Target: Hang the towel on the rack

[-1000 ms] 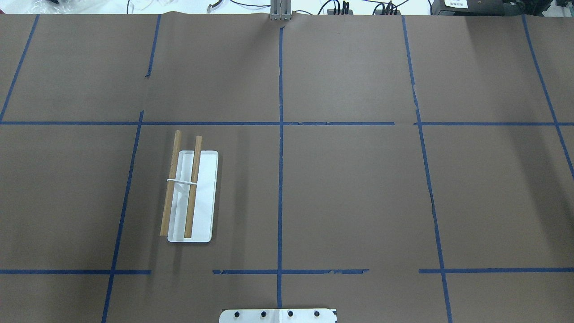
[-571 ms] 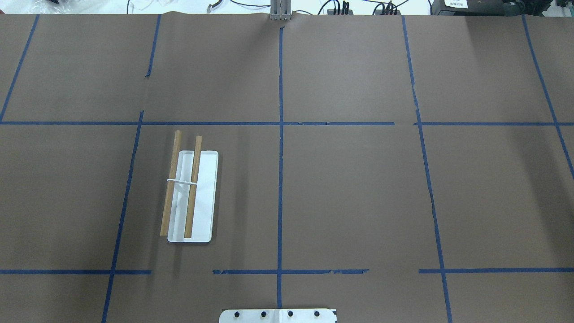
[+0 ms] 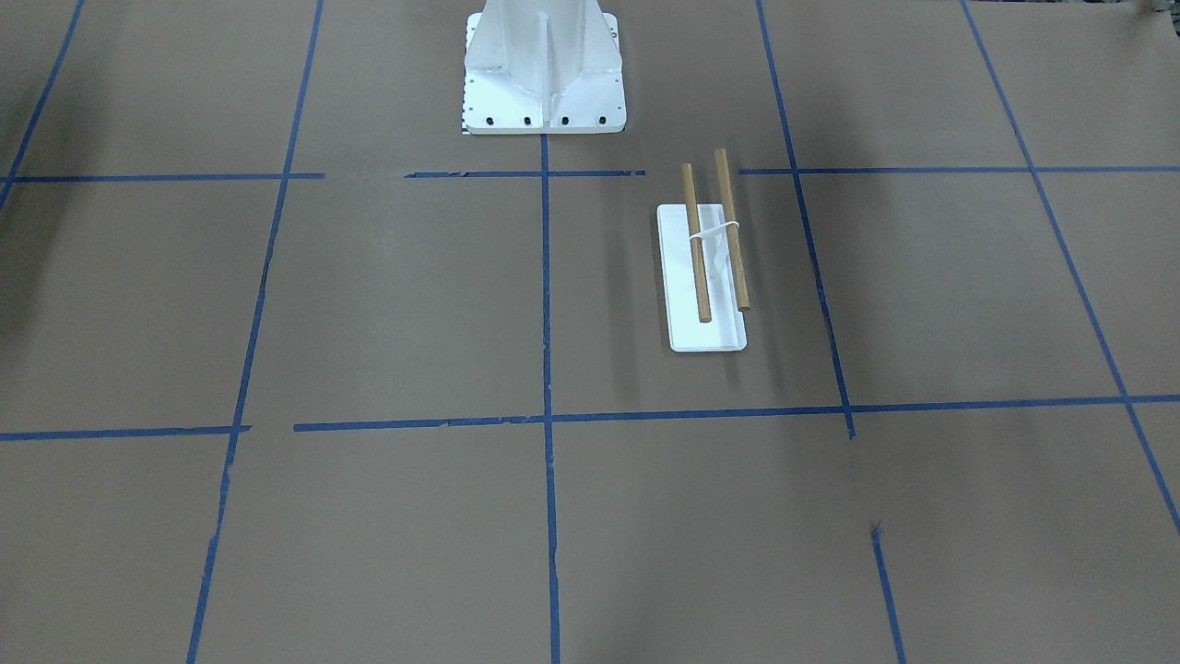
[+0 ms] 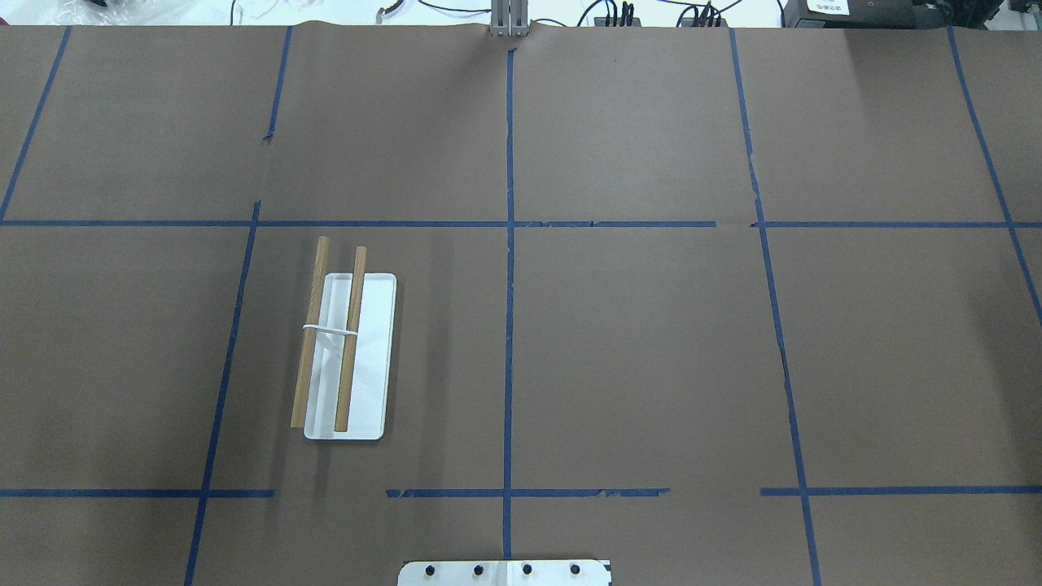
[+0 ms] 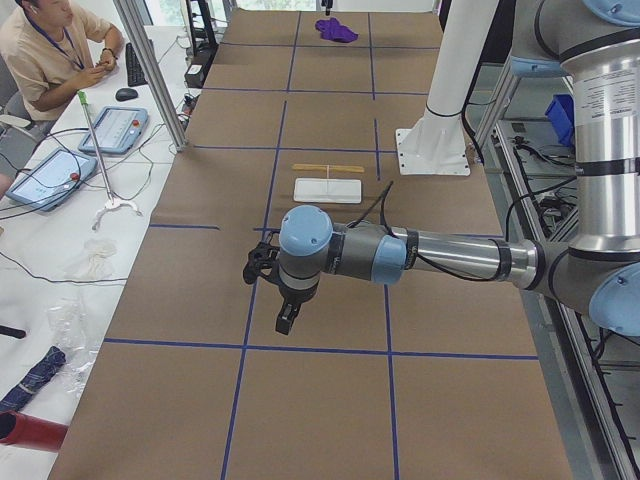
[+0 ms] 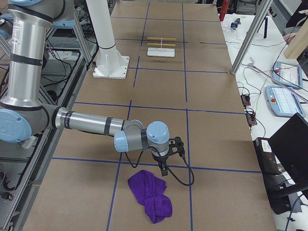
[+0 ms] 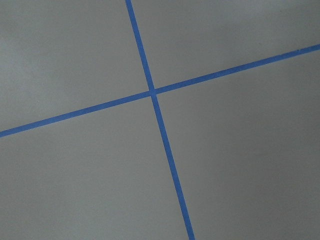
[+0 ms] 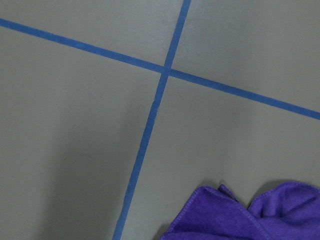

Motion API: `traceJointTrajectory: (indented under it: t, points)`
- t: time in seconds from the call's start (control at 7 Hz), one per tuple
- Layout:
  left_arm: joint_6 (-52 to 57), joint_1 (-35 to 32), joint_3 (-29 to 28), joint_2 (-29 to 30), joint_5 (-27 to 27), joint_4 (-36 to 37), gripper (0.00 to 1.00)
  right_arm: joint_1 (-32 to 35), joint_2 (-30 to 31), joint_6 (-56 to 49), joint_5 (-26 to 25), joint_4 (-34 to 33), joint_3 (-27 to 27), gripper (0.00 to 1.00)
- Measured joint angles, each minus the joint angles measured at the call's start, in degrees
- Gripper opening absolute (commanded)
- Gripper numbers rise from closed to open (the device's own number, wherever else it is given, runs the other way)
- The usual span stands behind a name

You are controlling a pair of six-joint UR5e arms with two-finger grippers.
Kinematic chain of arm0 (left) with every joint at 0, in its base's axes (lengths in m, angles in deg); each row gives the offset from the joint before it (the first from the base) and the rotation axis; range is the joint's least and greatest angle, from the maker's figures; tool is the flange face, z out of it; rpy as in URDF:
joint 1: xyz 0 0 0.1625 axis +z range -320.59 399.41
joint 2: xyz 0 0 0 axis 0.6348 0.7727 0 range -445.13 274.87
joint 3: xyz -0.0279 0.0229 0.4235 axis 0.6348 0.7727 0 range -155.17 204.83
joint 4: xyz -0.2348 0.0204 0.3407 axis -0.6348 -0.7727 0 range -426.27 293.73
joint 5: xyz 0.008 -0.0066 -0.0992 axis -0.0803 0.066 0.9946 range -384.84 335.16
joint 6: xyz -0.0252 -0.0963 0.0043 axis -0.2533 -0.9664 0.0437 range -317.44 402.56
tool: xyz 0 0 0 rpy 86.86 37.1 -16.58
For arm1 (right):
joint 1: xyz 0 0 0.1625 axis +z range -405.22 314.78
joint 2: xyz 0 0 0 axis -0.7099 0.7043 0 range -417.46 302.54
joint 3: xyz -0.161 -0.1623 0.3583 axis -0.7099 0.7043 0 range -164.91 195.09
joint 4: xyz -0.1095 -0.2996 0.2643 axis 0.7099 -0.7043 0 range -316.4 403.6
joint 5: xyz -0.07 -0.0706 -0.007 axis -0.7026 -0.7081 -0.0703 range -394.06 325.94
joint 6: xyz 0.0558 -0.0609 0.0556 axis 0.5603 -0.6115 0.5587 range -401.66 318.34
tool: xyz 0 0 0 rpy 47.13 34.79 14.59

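Observation:
The rack (image 4: 370, 358) has a flat white base and two parallel wooden rods joined by a white bracket. It stands on the robot's left half of the table and also shows in the front-facing view (image 3: 724, 327), the left view (image 5: 327, 190) and the right view (image 6: 160, 52). The purple towel (image 6: 150, 195) lies crumpled at the table's right end; it also shows in the right wrist view (image 8: 240, 215) and the left view (image 5: 336, 30). My right gripper (image 6: 162, 169) points down just beside the towel. My left gripper (image 5: 285, 320) hangs over bare table. I cannot tell whether either is open or shut.
The large white bolted pedestal (image 3: 544, 83) stands at the robot's edge of the table, near the rack. Blue tape lines (image 4: 509, 325) cross the brown paper table cover. A seated person (image 5: 50, 50) and control tablets (image 5: 115, 128) are beside the table.

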Motion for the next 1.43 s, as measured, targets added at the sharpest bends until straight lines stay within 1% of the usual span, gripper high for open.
traceJointTrajectory:
  t: [0.29,0.43,0.57,0.86,1.0,1.14,1.29,1.43]
  points:
    - [0.1,0.0,0.0,-0.1,0.0,-0.4,1.0,-6.5,0.8,9.9,-0.1,1.1,0.7,0.99]
    - [0.0,0.0,-0.2,-0.1,0.0,-1.0,1.0,-9.8,0.9,14.9,-0.4,1.5,0.9,0.96]
    - [-0.1,0.0,-0.5,-0.1,0.0,-2.3,1.0,-11.3,1.2,17.1,-0.7,2.0,1.5,0.93]
    - [-0.3,-0.1,-0.6,-0.2,0.1,-4.2,1.0,-12.2,1.4,18.3,-1.4,2.6,4.2,0.88]
    - [-0.3,-0.1,-0.7,-0.2,0.0,-4.4,1.0,-12.5,1.2,18.5,-1.5,3.6,6.4,0.81]
    - [-0.3,-0.1,-0.8,-0.2,0.0,-4.4,1.0,-12.7,1.0,18.6,-1.5,5.4,8.4,0.57]
    - [-0.2,-0.1,-0.9,-0.2,0.0,-4.4,1.0,-12.9,0.9,18.9,-1.5,6.6,9.5,0.06]
    - [-0.1,-0.1,-0.8,-0.3,0.0,-4.5,1.0,-13.1,0.7,19.1,-1.4,7.1,10.1,0.0]
